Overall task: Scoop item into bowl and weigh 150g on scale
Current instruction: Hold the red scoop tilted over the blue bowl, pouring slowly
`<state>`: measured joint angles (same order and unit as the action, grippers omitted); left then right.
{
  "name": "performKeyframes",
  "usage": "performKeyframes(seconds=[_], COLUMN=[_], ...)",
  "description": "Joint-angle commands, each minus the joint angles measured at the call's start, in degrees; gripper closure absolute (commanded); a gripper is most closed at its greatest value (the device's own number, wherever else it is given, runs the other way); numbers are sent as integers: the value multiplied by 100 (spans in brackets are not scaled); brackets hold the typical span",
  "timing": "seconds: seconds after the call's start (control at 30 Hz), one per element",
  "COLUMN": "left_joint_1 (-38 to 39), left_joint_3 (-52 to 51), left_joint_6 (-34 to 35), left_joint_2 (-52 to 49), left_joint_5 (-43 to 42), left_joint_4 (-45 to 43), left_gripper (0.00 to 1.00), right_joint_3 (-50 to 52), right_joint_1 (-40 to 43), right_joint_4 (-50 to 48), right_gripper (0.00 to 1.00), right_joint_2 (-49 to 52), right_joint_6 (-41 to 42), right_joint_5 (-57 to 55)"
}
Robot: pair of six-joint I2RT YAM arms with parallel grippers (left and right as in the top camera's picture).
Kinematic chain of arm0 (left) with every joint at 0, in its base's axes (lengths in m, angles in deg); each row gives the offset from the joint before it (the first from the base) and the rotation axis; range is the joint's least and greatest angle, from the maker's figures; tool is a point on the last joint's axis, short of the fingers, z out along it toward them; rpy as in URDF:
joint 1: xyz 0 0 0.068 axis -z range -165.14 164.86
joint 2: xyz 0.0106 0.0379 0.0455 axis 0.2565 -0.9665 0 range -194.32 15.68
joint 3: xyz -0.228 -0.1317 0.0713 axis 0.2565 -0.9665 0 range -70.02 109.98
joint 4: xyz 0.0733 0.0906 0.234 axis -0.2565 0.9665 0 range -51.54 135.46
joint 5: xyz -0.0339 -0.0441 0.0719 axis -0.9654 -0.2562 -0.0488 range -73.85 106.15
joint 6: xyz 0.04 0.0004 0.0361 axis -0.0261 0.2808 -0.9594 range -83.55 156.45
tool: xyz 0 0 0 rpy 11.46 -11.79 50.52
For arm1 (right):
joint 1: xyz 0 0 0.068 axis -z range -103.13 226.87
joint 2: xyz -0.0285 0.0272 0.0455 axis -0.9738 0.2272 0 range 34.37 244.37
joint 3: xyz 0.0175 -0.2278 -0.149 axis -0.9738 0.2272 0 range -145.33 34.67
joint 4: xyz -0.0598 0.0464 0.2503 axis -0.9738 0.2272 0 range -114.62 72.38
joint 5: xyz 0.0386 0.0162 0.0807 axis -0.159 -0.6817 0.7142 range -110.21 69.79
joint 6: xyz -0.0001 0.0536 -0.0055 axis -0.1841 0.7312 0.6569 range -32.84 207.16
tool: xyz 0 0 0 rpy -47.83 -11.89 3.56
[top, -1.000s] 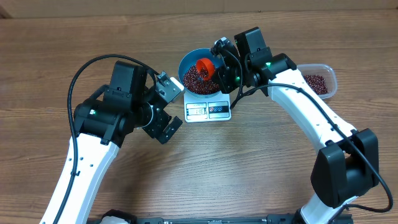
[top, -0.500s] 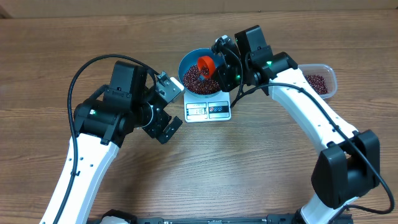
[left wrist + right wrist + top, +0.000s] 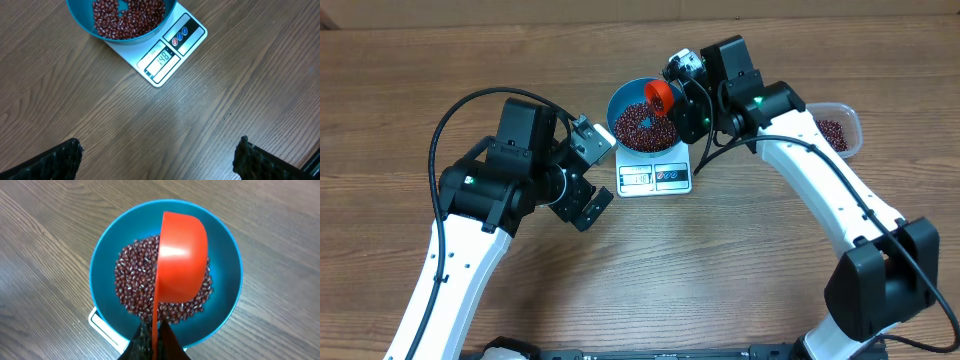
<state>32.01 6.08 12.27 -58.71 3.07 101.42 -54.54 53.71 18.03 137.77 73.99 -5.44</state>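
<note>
The blue bowl stands on the white scale and holds a pile of dark red beans. My right gripper is shut on the handle of an orange scoop, which hangs over the bowl's far side, turned on its side. In the right wrist view the scoop shows its back above the beans, its thin handle pinched in my right gripper. My left gripper stands open over bare wood, short of the scale, whose display reads 148.
A clear plastic tub with more beans sits at the right, behind the right arm. The left arm's black cable arcs over the table at the left. Bare wooden tabletop lies in front of the scale.
The right gripper has lifted the scoop a little toward the bowl's far right rim and rolled it over. The left arm has not moved.
</note>
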Motion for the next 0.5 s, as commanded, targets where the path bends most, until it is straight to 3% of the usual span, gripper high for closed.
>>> performKeyframes(seconds=[0.0, 0.47], left_joint_1=[-24, -24], left_joint_3=[-11, -11], left_joint_6=[-68, -68], left_joint_2=[-24, -24], left_joint_5=[-44, -44], left_joint_4=[0, 0], left_gripper=[0, 0], right_joint_3=[-175, -160], right_joint_1=[-98, -87], right_joint_4=[-72, -50], right_gripper=[96, 96], right_joint_2=[-297, -315], right_joint_6=[-142, -35], right_joint_5=[-229, -273])
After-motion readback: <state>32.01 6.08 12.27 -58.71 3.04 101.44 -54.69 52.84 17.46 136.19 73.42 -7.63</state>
